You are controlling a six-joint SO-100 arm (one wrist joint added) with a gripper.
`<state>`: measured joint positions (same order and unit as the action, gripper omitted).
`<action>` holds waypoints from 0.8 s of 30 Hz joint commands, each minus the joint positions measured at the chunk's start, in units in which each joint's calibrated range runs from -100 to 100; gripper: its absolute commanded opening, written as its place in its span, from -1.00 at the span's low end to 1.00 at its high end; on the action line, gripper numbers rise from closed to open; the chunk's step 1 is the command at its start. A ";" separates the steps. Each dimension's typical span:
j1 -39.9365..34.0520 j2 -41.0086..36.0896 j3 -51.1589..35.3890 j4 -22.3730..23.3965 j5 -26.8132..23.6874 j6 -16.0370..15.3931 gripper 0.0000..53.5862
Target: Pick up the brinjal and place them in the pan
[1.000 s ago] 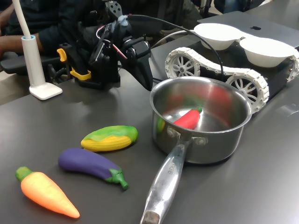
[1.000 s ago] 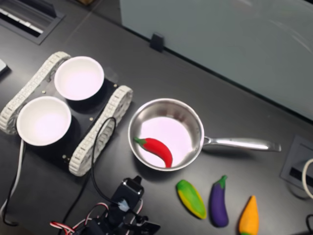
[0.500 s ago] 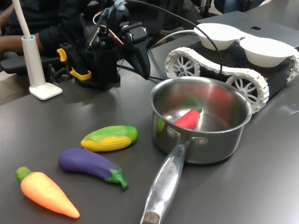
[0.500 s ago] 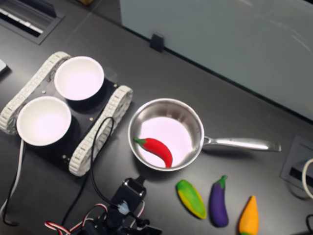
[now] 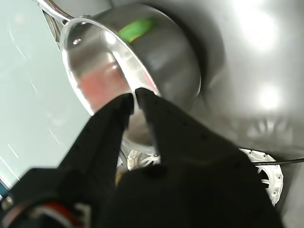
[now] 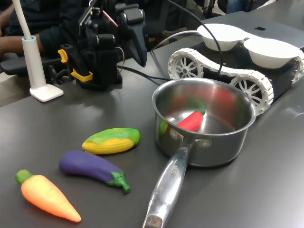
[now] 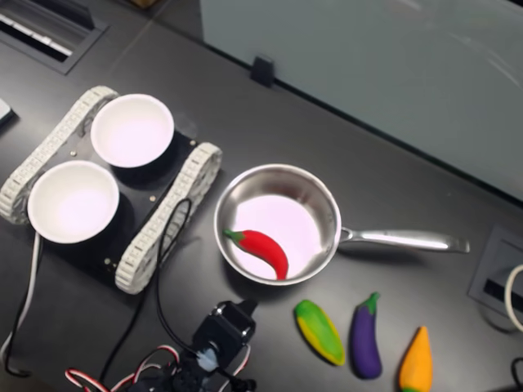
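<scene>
Right now the brinjal (image 6: 92, 168) lies flat on the dark table (image 6: 266, 190), between the toy corn (image 6: 112, 140) and the orange toy carrot (image 6: 46, 195); nothing is touching it. In the second exterior view the brinjal (image 7: 365, 337) sits beside the corn (image 7: 320, 331), and the carrot (image 7: 417, 361) is on its other side; all three lie near the pan (image 7: 278, 222), on the side toward the arm. The pan (image 6: 204, 121) stands upright in the first exterior view; its long handle points toward the camera; a red toy chilli (image 6: 191, 121) rests inside it. In the second exterior view the chilli (image 7: 260, 248) lies on the pan's floor, close to the wall.

The gripper (image 5: 134, 97) is up in the air, well apart from the brinjal; in the wrist view its two black tips are almost pressed together, with only a thin gap, and they pinch nothing; the pan (image 5: 156, 52) shows past them. Two white bowls (image 7: 131, 131) sit on a little tracked cart (image 7: 167, 220) beside the pan; a white stand (image 6: 38, 71) is on the first exterior view's left.
</scene>
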<state>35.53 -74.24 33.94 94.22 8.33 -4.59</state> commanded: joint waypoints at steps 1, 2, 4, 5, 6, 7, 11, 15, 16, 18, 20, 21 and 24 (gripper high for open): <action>1.97 4.44 -9.36 0.66 -0.78 -0.62 -1.00; 2.54 5.37 -10.45 0.58 -0.83 -0.70 -1.00; 3.80 7.22 -12.72 0.41 -0.78 -0.70 -1.00; 4.49 8.32 -13.90 0.15 -0.83 -0.70 -1.00; 5.29 9.42 -14.99 0.07 -0.83 -0.70 -1.00; 6.78 10.77 -16.54 -0.02 -0.83 -1.04 -1.00; 10.45 14.73 -21.17 -0.11 -0.24 -2.05 -1.00; 14.24 20.13 -26.89 -0.02 0.20 -2.72 -0.99; 15.04 21.56 -28.26 -0.02 0.34 -3.06 -0.99; 16.42 24.69 -30.98 -0.02 0.73 -3.98 -0.98; 17.68 28.23 -34.44 -0.02 0.73 -4.23 -0.97; 18.37 29.49 -35.89 0.07 1.07 -4.40 -0.96; 21.46 34.13 -40.80 -0.11 2.05 -5.74 -0.95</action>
<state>53.69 -44.87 2.26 94.56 9.21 -8.91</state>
